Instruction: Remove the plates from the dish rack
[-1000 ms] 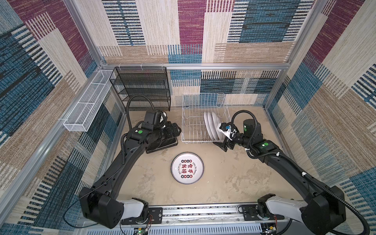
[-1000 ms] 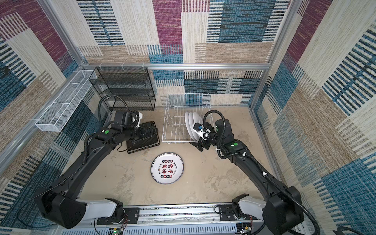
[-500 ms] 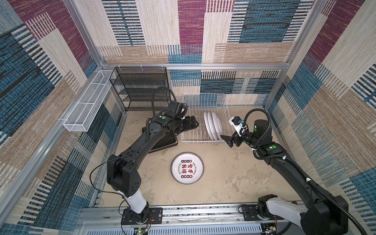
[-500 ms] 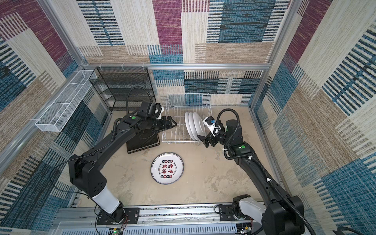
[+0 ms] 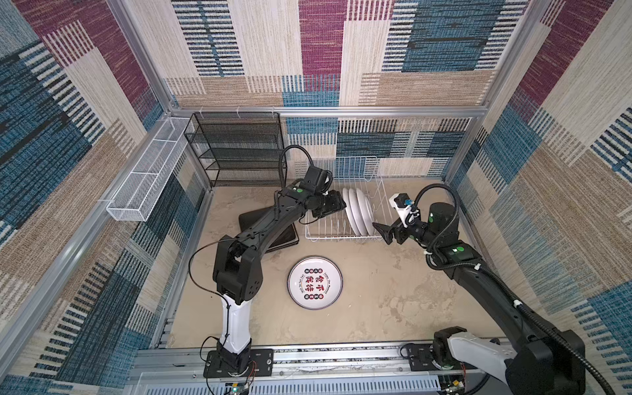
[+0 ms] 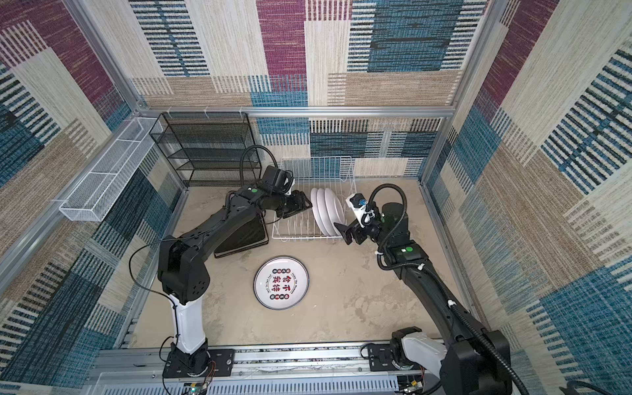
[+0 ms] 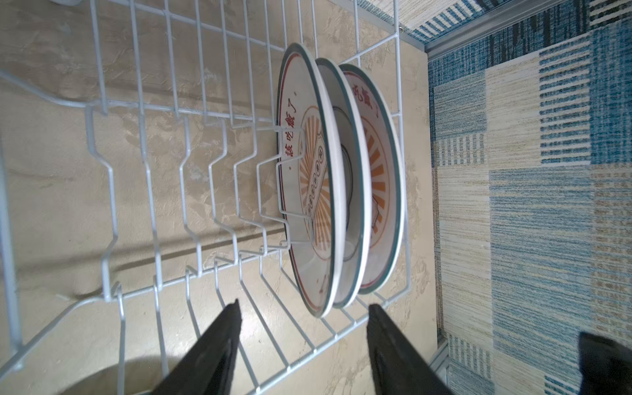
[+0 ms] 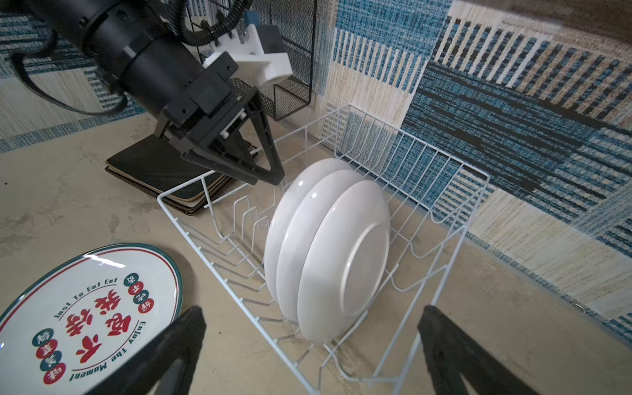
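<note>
The white wire dish rack stands at the back of the table. Three round white plates stand on edge in its right end; their orange sunburst faces show in the left wrist view and their plain backs in the right wrist view. My left gripper hovers open at the top rim of the leftmost plate and holds nothing. My right gripper stands wide open and empty just outside the rack's near right corner.
A fourth round plate lies face up on the table in front of the rack. A stack of black-backed square plates lies left of the rack, partly under my left arm. A black mesh shelf and a white mesh basket stand at the back left.
My left arm has swung from the square stack to the plates in the rack, its jaws narrowing. My right gripper has drawn back from the plates to the rack's near right corner.
</note>
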Controlling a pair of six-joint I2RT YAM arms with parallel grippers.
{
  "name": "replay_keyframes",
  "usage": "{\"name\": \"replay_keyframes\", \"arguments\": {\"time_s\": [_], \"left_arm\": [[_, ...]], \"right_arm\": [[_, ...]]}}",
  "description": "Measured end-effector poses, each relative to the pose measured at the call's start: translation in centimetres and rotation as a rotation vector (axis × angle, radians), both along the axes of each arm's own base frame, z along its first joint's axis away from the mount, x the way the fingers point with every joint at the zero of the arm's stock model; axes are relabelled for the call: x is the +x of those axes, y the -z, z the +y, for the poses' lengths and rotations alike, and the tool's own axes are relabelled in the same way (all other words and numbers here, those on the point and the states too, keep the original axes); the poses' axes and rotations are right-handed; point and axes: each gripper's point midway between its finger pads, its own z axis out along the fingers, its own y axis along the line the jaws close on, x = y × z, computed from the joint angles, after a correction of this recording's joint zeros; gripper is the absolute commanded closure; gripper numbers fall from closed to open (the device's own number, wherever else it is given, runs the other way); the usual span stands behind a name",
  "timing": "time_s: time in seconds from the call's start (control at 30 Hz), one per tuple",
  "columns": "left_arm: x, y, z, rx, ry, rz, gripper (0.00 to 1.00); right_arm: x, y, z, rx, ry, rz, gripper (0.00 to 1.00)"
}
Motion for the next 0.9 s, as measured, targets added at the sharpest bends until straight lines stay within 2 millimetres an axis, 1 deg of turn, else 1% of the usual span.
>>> {"name": "replay_keyframes", "arguments": {"time_s": [0.27,0.37,0.7,0.83,0.9], "left_arm": [[1.3,1.4,-0.9,-0.003,-0.008,0.018,0.53],[1.5,1.6,-1.2,-0.010,-0.007,0.022,0.59],[2.7,2.6,-2.9,-0.024,-0.013,0.020,0.63],[3.0,3.2,-3.6,-0.029,-0.010,0.026,0.63],[3.1,3.5,-3.8,-0.032,-0.011,0.029,0.65]], "right_arm": [[-0.2,-0.1,-0.1,0.002,0.000,-0.009,0.00],[-0.2,-0.2,-0.1,0.002,0.000,-0.011,0.00],[-0.4,-0.8,-0.1,0.007,-0.001,-0.035,0.00],[-0.5,-0.7,-0.1,0.007,0.000,-0.034,0.00],[-0.5,-0.7,-0.1,0.007,0.000,-0.035,0.00]]}}
